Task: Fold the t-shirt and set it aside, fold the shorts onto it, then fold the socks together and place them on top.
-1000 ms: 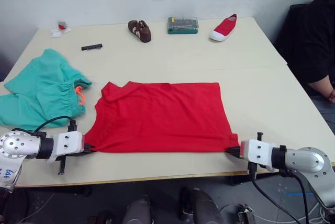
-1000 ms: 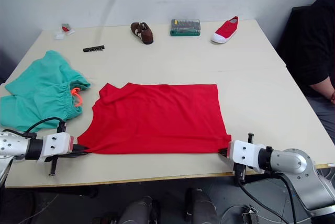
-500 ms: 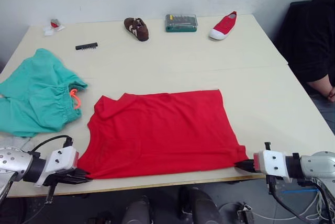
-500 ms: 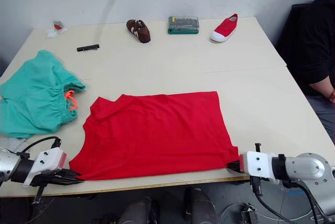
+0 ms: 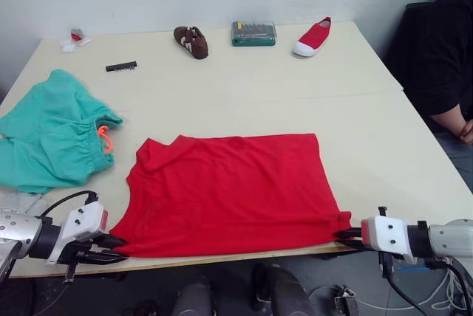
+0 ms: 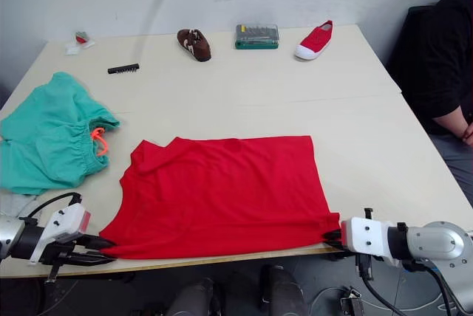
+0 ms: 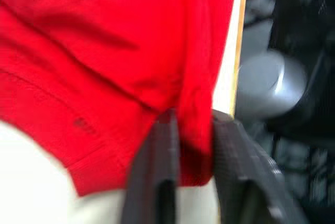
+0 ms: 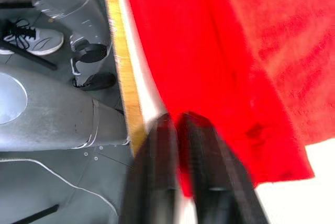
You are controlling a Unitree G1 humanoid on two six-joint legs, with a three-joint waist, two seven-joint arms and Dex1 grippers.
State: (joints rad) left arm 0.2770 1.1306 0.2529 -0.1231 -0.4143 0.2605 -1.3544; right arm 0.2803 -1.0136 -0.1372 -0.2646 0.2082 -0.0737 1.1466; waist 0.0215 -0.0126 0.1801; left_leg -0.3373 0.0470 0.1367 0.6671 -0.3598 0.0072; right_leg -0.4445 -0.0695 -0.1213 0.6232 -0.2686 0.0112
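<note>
Between the two pincers, the t-shirt lies flat along the desk edge; left pincer is opening around one near corner and right pincer pinches the other.

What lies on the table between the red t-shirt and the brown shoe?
Nothing: between the t-shirt and the brown shoe, the left eye view shows bare table.

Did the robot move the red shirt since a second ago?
Yes. Both grippers, left and right, pinched the t-shirt by its near corners and dragged it toward the table's near edge. The shorts and the shoes did not move.
</note>
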